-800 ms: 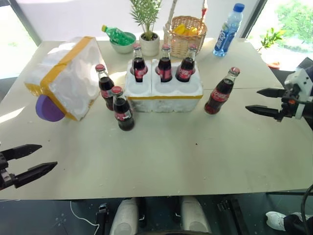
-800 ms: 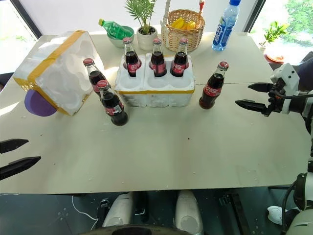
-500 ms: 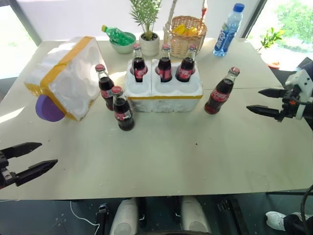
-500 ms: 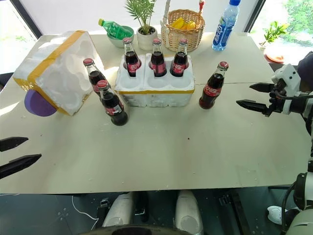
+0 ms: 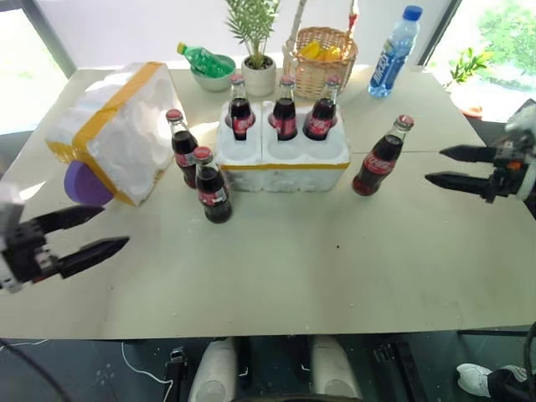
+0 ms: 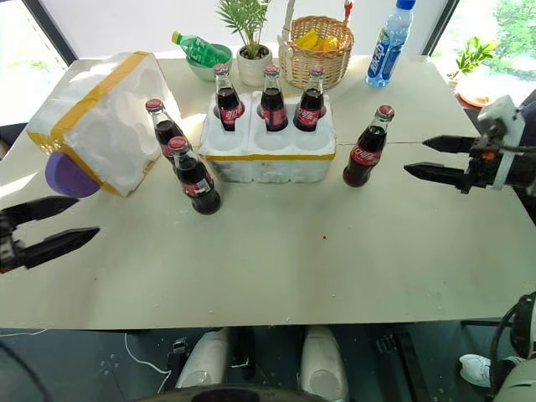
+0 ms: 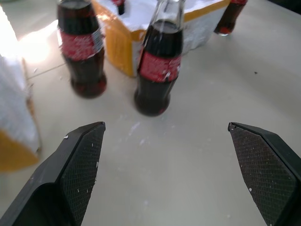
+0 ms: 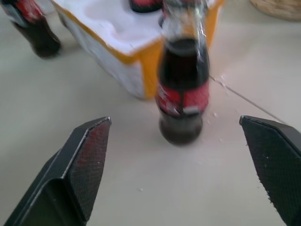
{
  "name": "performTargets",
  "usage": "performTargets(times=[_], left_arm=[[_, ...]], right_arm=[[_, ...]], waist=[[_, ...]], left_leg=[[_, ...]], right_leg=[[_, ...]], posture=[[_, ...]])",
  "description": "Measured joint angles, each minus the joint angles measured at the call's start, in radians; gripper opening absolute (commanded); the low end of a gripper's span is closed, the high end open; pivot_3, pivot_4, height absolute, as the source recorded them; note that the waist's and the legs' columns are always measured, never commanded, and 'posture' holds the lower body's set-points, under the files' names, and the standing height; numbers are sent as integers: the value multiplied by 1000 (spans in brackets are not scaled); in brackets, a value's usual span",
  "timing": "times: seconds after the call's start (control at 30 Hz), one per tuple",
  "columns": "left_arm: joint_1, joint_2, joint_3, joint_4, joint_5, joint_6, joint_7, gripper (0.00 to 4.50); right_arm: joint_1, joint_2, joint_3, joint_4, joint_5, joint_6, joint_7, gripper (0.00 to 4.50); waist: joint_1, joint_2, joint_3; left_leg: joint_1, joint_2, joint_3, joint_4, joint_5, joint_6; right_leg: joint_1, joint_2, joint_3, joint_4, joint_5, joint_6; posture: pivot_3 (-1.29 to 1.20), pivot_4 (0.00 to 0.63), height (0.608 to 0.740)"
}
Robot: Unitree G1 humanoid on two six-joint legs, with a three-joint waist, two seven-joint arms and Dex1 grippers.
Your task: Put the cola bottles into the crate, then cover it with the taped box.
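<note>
Both grippers have their fingers spread wide and hold nothing. The right gripper (image 6: 431, 157) points at the lone cola bottle (image 6: 368, 146) right of the crate (image 6: 268, 151), likely to grab it. The left gripper (image 5: 88, 232) faces two loose bottles (image 5: 211, 186) just left of the crate. Three bottles already stand in the crate's far holes; the near holes wait empty. The taped box (image 5: 113, 131) leans at the far left. Since a moment ago, the left gripper has moved up toward its bottles.
</note>
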Motion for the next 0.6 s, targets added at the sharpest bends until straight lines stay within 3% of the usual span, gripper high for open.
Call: performTargets(times=[0.17, 0.3, 0.6], left_arm=[[-234, -11, -264, 78, 40, -34, 25, 4394], [-370, -54, -466, 180, 143, -105, 25, 4394], [-601, -234, -700, 423, 306, -226, 22, 4394]], right_arm=[[80, -58, -109, -285, 192, 257, 28, 4500], [118, -58, -166, -442, 281, 354, -27, 4500], [148, -22, -230, -559, 385, 433, -170, 4500]], waist=[[-1, 1, -1], [-1, 0, -1], [15, -1, -1]], left_leg=[[1, 0, 0, 0, 0, 0], [1, 0, 0, 0, 0, 0], [0, -1, 0, 2, 0, 1]], right_leg=[[1, 1, 0, 0, 0, 0], [1, 0, 0, 1, 1, 1], [1, 0, 0, 1, 1, 1]], posture=[[0, 150, 740], [0, 150, 740], [0, 150, 740]])
